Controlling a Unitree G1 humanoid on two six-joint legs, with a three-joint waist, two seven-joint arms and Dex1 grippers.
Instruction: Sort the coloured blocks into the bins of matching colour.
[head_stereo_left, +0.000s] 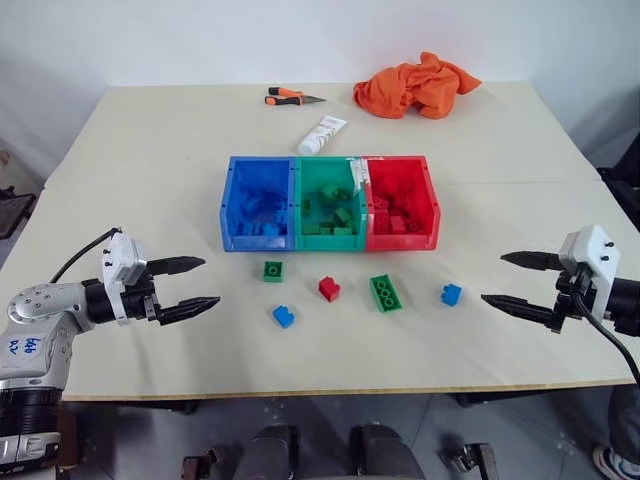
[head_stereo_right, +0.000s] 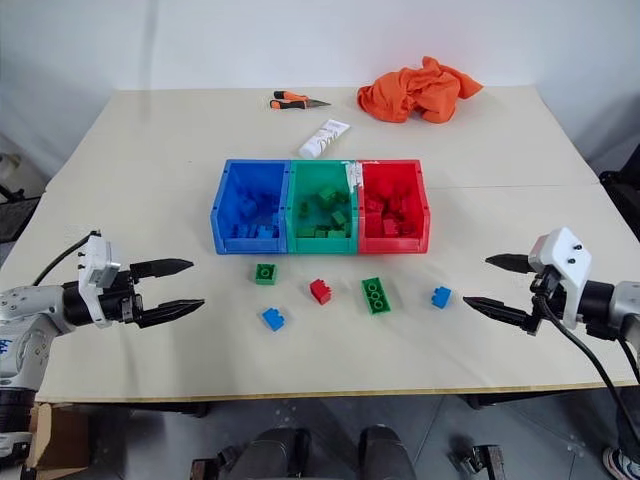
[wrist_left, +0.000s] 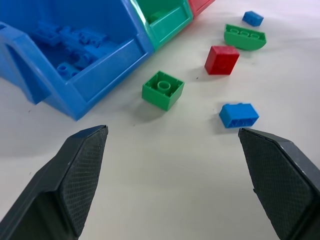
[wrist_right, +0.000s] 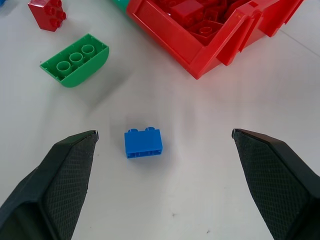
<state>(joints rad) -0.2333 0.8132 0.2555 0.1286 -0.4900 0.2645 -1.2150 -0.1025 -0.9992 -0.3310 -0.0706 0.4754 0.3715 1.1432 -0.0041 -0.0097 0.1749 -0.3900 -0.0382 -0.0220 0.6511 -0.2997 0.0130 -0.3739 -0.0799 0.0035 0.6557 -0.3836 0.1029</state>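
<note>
five loose blocks (head_stereo_left: 329, 288) lie on the table (head_stereo_left: 150, 160) before the bins (head_stereo_left: 330, 203).

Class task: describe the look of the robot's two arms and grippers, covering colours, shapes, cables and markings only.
Each gripper, left gripper and right gripper, has two black, tapering, pointed fingers whose inner pads carry a fine cross-hatched texture. A white boxy housing sits behind each pair. The left arm is silver-grey with blue handwritten marks; black cables loop from both wrists.

Orange cloth (head_stereo_left: 417, 84), pliers (head_stereo_left: 293, 98), white tube (head_stereo_left: 322, 134)
</note>
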